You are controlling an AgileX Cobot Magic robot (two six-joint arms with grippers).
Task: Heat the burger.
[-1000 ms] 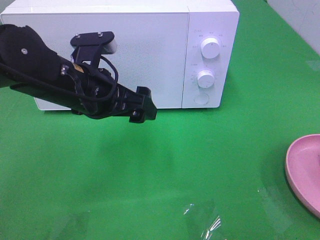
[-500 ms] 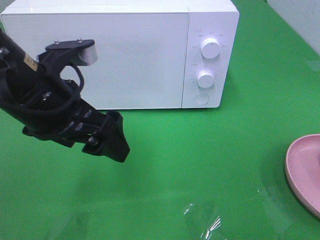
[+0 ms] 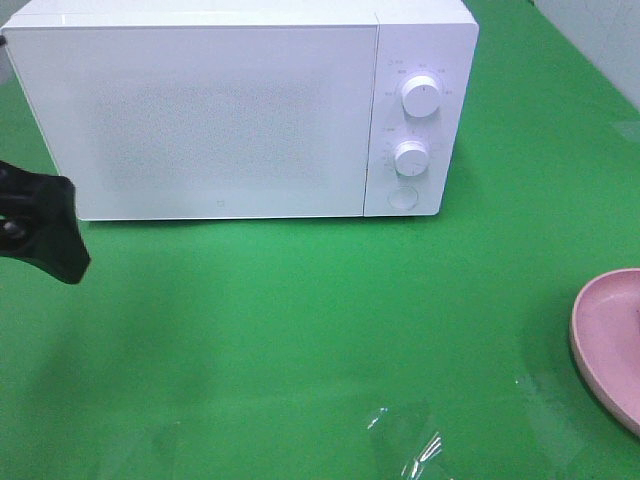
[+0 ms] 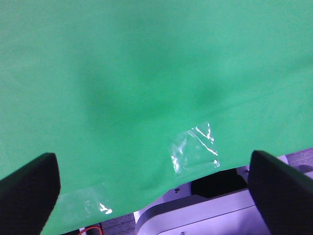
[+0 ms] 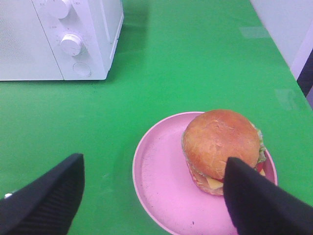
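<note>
Burger (image 5: pixel 221 143) on unmarked pink plate (image 5: pixel 161 188)

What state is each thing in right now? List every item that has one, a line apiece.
Microwave: door shut.
Burger: whole, sitting on the plate, not gripped.
Plate: flat on the green table, burger toward one side.
Left gripper: open, empty, above bare table near its edge.
Right gripper: open, empty, over the plate.
</note>
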